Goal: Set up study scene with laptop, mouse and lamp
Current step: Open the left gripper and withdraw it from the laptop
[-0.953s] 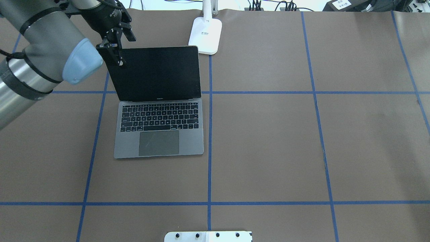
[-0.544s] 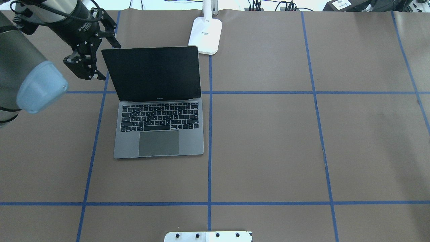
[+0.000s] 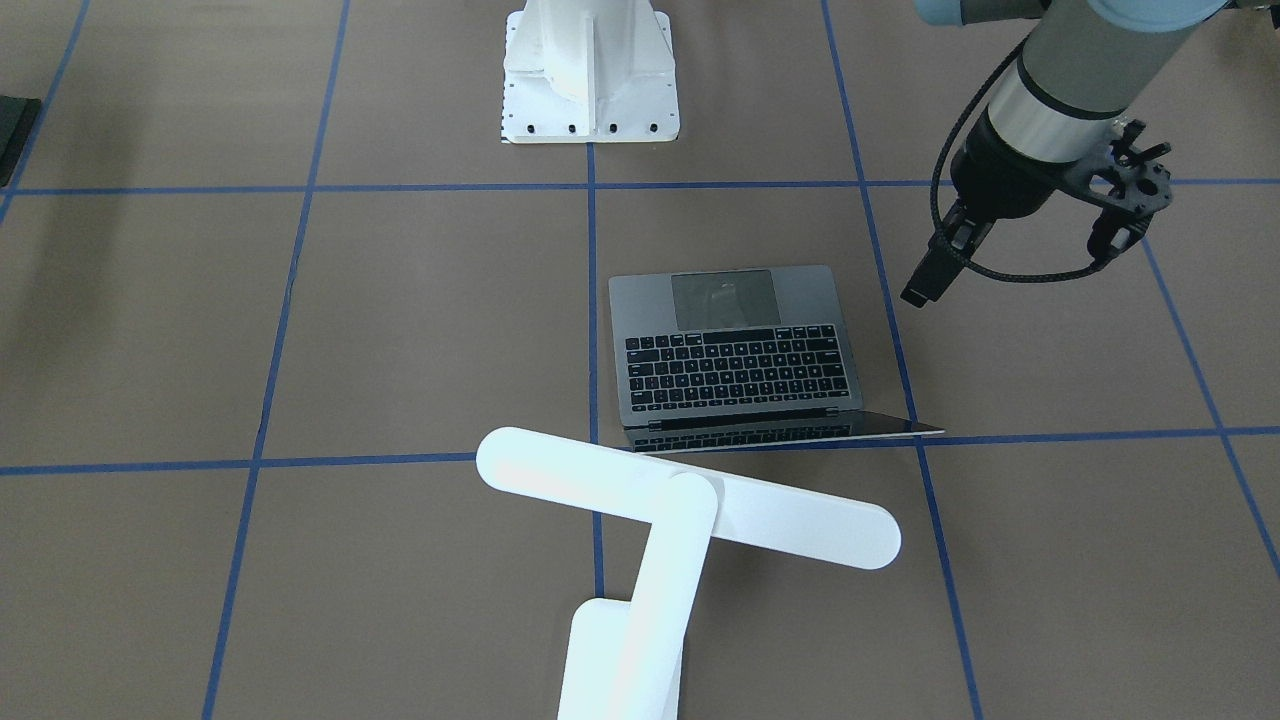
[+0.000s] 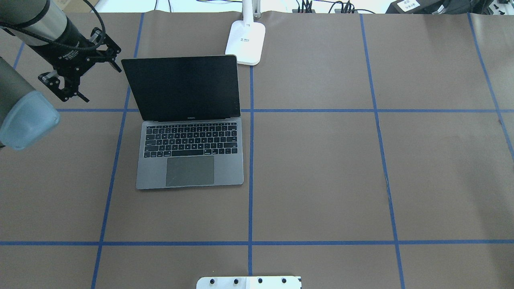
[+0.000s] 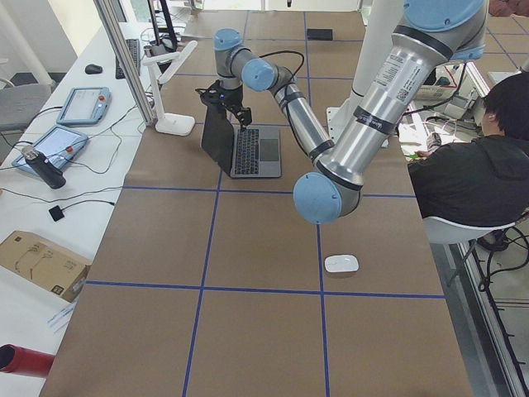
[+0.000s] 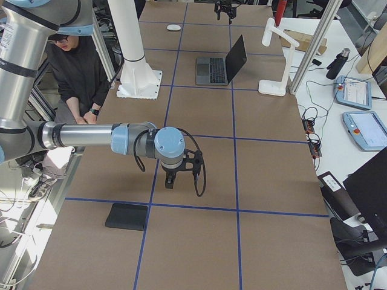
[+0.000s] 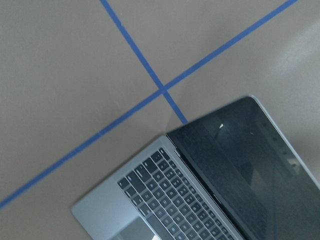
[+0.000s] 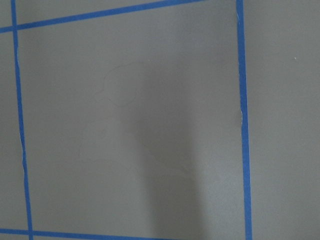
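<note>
the laptop sits open on the surface, left of middle, lid up and screen dark. the lamp stands just past its far right corner. the mouse lies well apart from both, out at the left end of the surface.

the left tool hangs beside the lid's left edge, clear of it, with its fingers spread and nothing between them. the right tool hovers over bare surface at the right end, near a black pad. its fingers are spread.

to my eye the laptop part looks finished and the mouse is next. that calls for a long reach left and a careful pinch across that low, slick dome, then a carry over to the laptop.

i count one laptop, one mouse, one lamp, one pad and two arms.
</note>
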